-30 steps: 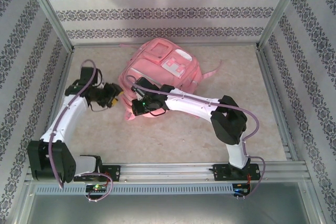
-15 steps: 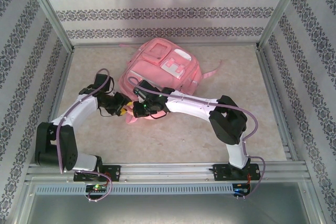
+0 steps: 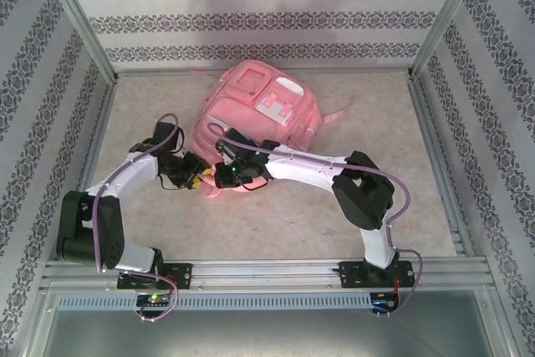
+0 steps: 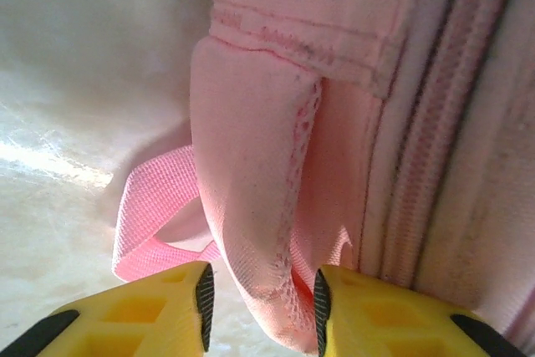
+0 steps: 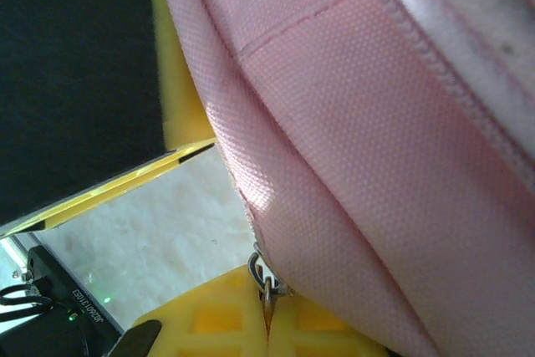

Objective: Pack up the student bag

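Student bag is seen lying on the pale marbled table, toward the far middle, with its front turned up so that the grey-white patch is shown. A pink strap is trailed out on the table at its right side. The space is enclosed by patterned walls.

Both arms are brought to the bag's near left corner, where the two grippers are placed just beside each other.

The left gripper is held with its yellow jaws apart. A rounded fold of pink fabric, edged with mesh, is set between them. The fold is pressed close to the right-hand pad, while a slim gap is left at the other, so it is straddled rather than clamped. A loop of pink webbing is seen lying on the table to the left of the fold, and a zip line is seen running up the bag to the right of it.

The right gripper is closed, its yellow fingertips brought flush together. A small metal zip pull is pinched at their seam, right under the bag's stitched pink edge. One yellow finger of the left gripper is seen just beyond it, against the same edge.
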### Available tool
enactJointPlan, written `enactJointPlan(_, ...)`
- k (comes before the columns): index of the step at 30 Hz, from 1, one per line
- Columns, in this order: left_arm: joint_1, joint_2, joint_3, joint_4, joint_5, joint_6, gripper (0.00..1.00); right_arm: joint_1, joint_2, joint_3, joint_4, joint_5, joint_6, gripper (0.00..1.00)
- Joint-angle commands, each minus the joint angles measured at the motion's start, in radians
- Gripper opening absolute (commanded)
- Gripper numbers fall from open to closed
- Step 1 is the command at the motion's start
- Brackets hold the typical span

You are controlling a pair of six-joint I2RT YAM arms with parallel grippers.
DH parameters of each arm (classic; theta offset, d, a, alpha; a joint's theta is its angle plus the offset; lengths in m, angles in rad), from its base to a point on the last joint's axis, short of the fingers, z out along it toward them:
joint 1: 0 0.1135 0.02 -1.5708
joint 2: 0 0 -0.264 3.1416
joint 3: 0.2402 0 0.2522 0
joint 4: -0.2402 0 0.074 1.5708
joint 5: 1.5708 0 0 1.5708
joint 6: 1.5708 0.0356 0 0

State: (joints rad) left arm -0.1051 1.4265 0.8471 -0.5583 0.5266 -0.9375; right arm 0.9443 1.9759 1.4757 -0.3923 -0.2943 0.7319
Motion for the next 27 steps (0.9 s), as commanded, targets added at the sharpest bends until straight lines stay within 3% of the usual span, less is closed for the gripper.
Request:
enactJointPlan(1,-0.010,0.036,-0.003,0.020,-0.028,0.044,0.36,-0.008,-0.036,-0.016,0.021,-0.023,0.007,0.00)
enactJointPlan(10,-0.010,0.088,-0.003,0.030,-0.075,0.073,0.00,-0.006,-0.059,-0.066,-0.046,0.034,-0.044,0.00)
enactJointPlan(20,-0.001,0.079,0.042,-0.006,-0.105,0.070,0.00,-0.007,-0.182,-0.235,-0.108,0.165,-0.112,0.00)
enactJointPlan(27,0.014,0.074,0.064,-0.049,-0.105,0.092,0.00,-0.070,-0.231,-0.308,-0.109,0.219,-0.143,0.00)
